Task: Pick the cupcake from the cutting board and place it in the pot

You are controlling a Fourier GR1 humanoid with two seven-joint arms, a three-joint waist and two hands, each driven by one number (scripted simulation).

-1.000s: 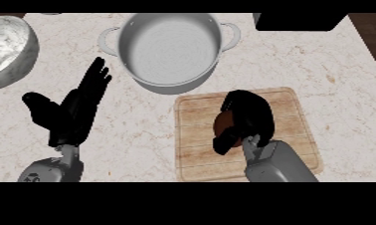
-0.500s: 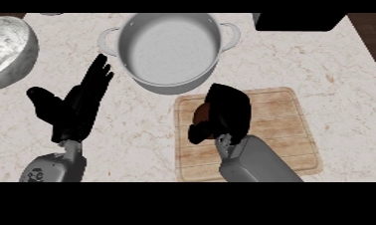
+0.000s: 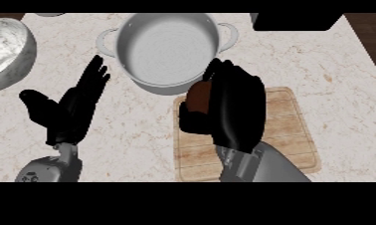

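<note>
My right hand (image 3: 234, 104) is curled round the brown cupcake (image 3: 200, 95), of which only a sliver shows beside the thumb. It hovers over the far left corner of the wooden cutting board (image 3: 290, 129), close to the near rim of the grey pot (image 3: 170, 49). The pot stands at the back centre with two side handles and nothing visible inside. My left hand (image 3: 73, 107) rests open at the lower left, fingers up.
A large pale bowl (image 3: 11, 52) sits at the left edge. A dark block (image 3: 297, 21) occupies the back right corner. The counter (image 3: 323, 64) is light speckled stone.
My right hand has lifted the cupcake and carried it left and away from me, from the board's middle toward the pot's rim. The left hand has barely shifted.
</note>
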